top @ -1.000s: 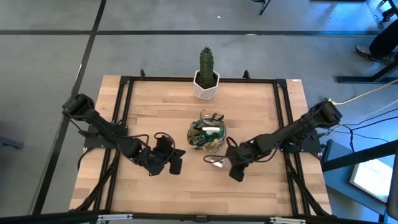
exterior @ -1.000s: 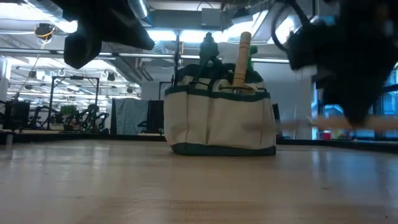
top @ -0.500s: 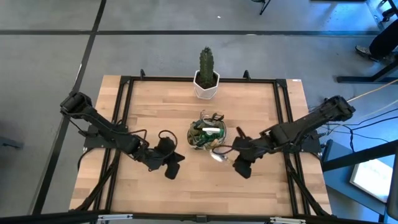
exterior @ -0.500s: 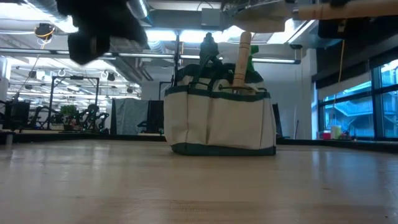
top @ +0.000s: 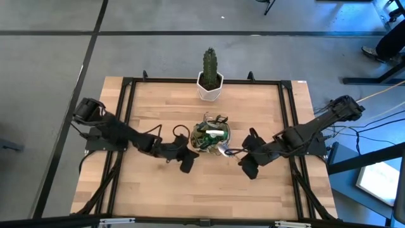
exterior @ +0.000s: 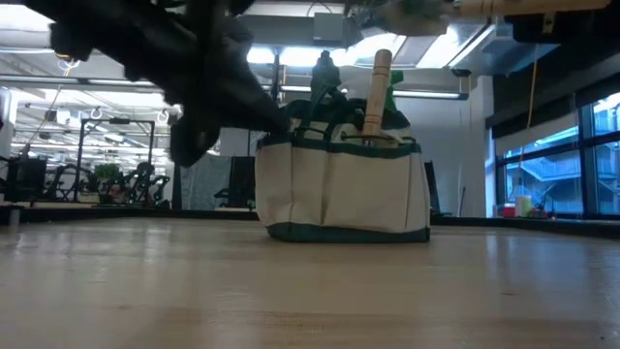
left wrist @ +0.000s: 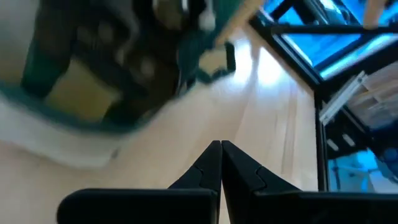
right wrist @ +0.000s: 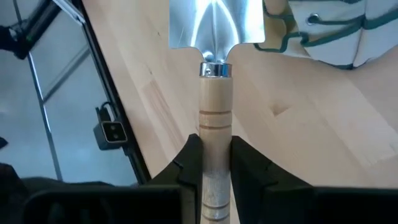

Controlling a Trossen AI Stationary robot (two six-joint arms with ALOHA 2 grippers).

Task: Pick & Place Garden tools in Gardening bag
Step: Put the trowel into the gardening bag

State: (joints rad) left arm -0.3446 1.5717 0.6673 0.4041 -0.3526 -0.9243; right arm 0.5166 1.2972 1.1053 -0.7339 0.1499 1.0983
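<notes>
Currently my right gripper clamps the trowel by its wooden handle, blade just beside the bag. Feels stiff and light; the smooth wood could slip, so grip mid-handle. My left gripper, fingers pressed together and empty, sits just beside the bag's other side. Bag contents are a blur; free space inside is unclear.

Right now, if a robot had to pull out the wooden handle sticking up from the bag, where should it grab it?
Probably on the bare upper part of the wooden handle, coming from straight above. It stands nearly upright, clear of the gardening bag's rim, while its lower end sits hidden inside among other tools.
</notes>
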